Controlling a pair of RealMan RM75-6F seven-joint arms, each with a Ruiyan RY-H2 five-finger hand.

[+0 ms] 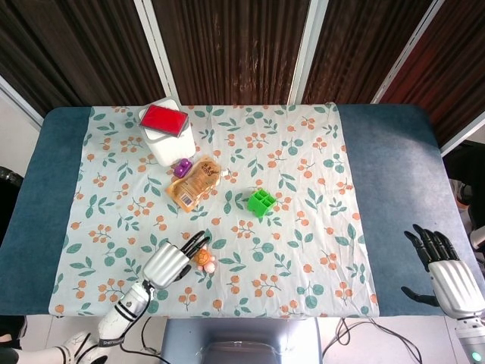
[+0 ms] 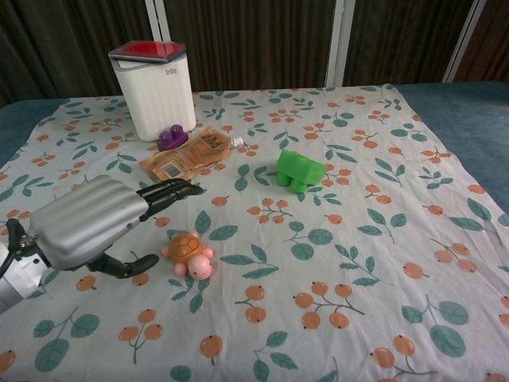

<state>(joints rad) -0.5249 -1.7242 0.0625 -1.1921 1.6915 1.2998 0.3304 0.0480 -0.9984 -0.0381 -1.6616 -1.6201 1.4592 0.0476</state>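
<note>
A small pink and orange turtle toy (image 2: pixel 188 253) (image 1: pixel 202 260) lies free on the floral cloth (image 2: pixel 342 239) near the front edge. My left hand (image 2: pixel 87 223) (image 1: pixel 168 264) hovers just left of the toy with its fingers stretched out and apart, holding nothing. The fingertips reach past the toy's far side without touching it. My right hand (image 1: pixel 447 273) rests off the cloth at the table's front right corner, fingers spread, empty; the chest view does not show it.
A white bin with a red lid (image 2: pixel 153 87) (image 1: pixel 164 130) stands at the back left. In front of it lie a purple block (image 2: pixel 168 139) and an orange snack pouch (image 2: pixel 187 157). A green block (image 2: pixel 298 170) (image 1: pixel 261 202) sits mid-cloth.
</note>
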